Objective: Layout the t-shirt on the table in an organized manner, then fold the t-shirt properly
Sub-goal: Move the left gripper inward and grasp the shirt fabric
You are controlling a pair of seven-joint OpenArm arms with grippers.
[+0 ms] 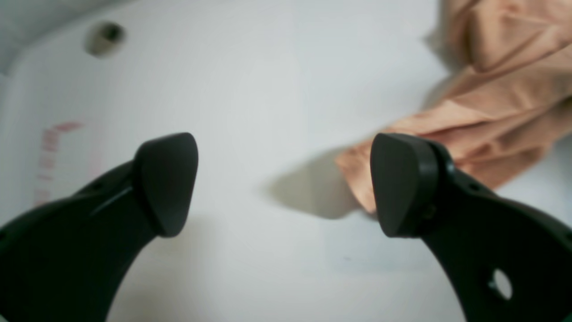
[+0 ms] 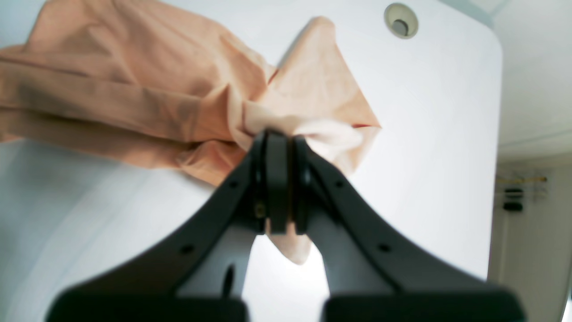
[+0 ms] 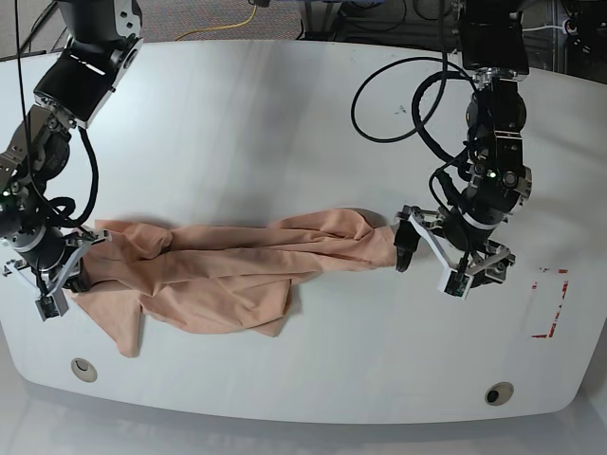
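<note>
Right gripper [image 2: 278,179] is pinching the bunched t-shirt [image 3: 228,265] on the surface [image 3: 285,133]; left gripper [image 1: 286,183] is gaping wide beside its end.

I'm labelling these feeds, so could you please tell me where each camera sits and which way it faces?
Left wrist: behind the open left pincer, looking down at the table and a shirt end.
Right wrist: behind the right pincer, shut on the shirt.
Base: overhead, facing down on both arms.
Shared: the base view also shows the shirt, stretched between the arms.
</note>
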